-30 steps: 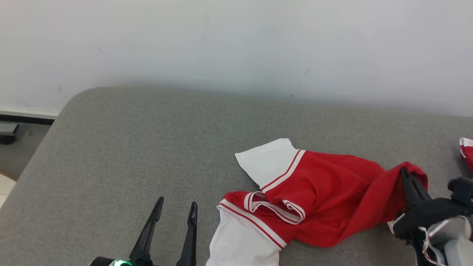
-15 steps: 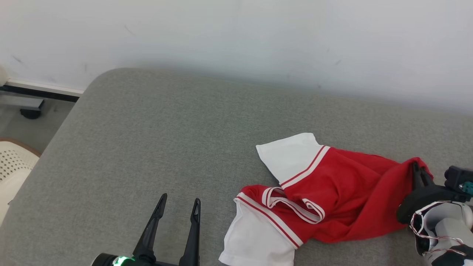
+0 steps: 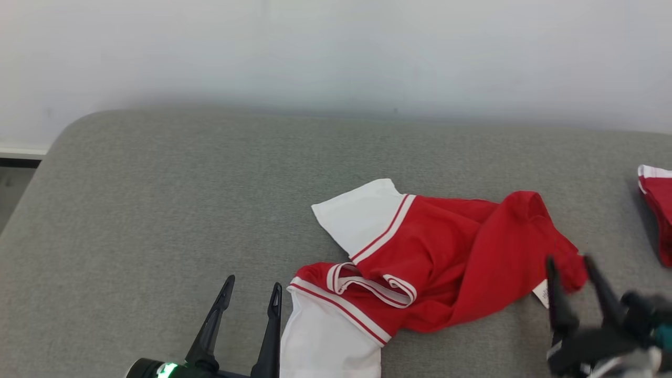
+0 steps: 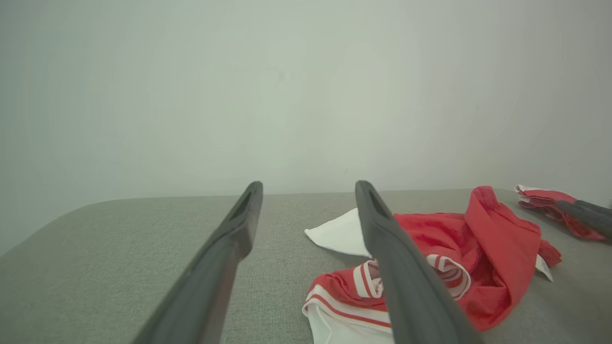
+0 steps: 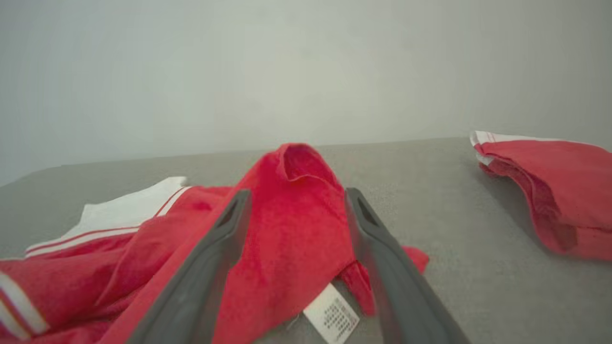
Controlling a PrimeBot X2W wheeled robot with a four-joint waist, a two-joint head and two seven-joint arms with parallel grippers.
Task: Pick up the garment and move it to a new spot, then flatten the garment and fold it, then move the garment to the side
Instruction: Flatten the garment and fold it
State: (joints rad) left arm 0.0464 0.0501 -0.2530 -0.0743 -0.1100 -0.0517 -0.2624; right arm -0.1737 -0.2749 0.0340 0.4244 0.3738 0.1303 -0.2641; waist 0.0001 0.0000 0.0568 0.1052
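Note:
The garment (image 3: 436,273) is a red shirt with white sleeves and striped trim, lying crumpled on the grey cushioned surface (image 3: 157,210). My right gripper (image 3: 568,261) stands open at the garment's right end, its fingertips just over the red cloth and gripping none of it. In the right wrist view the open right gripper (image 5: 297,193) frames a raised fold of the garment (image 5: 296,229), with a white label (image 5: 332,317) below. My left gripper (image 3: 252,283) is open and empty, just left of the near white sleeve. In the left wrist view the left gripper (image 4: 308,186) points past the garment (image 4: 497,239).
A second red garment (image 3: 656,210) lies at the right edge of the surface, also in the wrist views (image 5: 550,181) (image 4: 545,198). A white wall (image 3: 336,52) runs behind. The surface's rounded left corner (image 3: 63,131) drops to the floor.
My right gripper has opened and let go of the garment's right end, then drawn back toward me. The cloth now rests in a raised fold. The head camera has shifted.

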